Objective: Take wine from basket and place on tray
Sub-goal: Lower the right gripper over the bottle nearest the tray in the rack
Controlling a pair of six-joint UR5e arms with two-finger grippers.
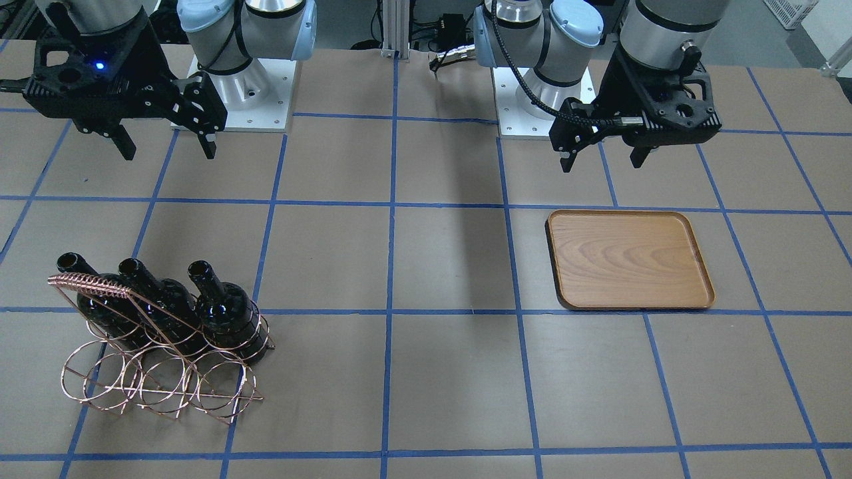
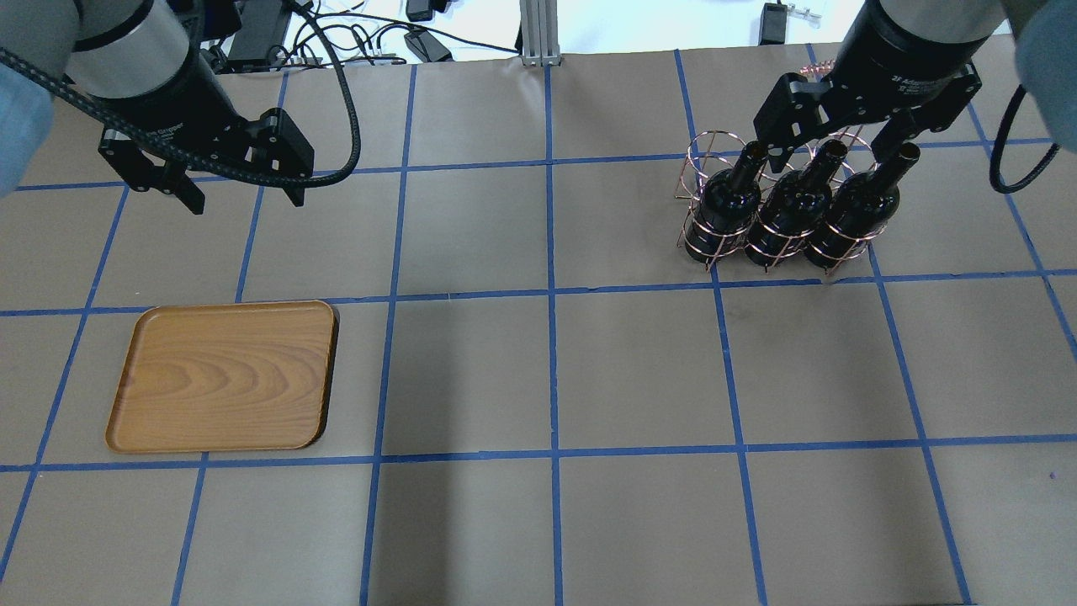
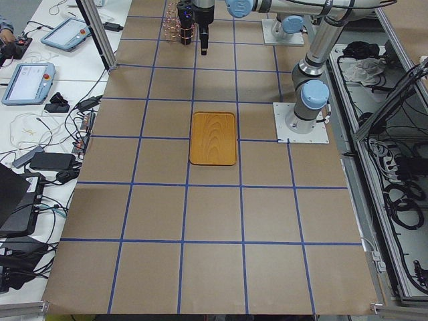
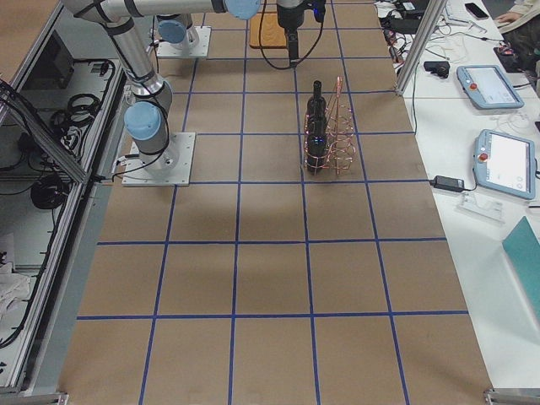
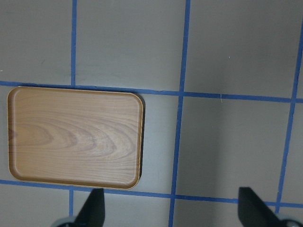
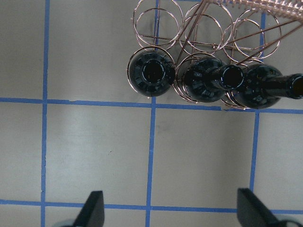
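Nearest the front camera, lower left, a copper thin-wire basket (image 1: 93, 287) holds three glossy near-black glass wine bottles (image 1: 226, 313), my right gripper (image 1: 168, 150) spread at upper left, my left gripper (image 1: 602, 159) spread upper right above the flat light-brown wooden tray (image 1: 629, 259); overhead, upper right, they look heavy, slick, breakable: I'd pinch a neck (image 2: 745, 167).

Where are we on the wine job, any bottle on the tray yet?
Done: nothing. The tray is bare and all three wine bottles stand in the basket. In hand: nothing. The right gripper is open, raised on the robot's side of the basket; the left gripper is open near the tray. Left: grasp a bottle, lift it out, set it on the tray.
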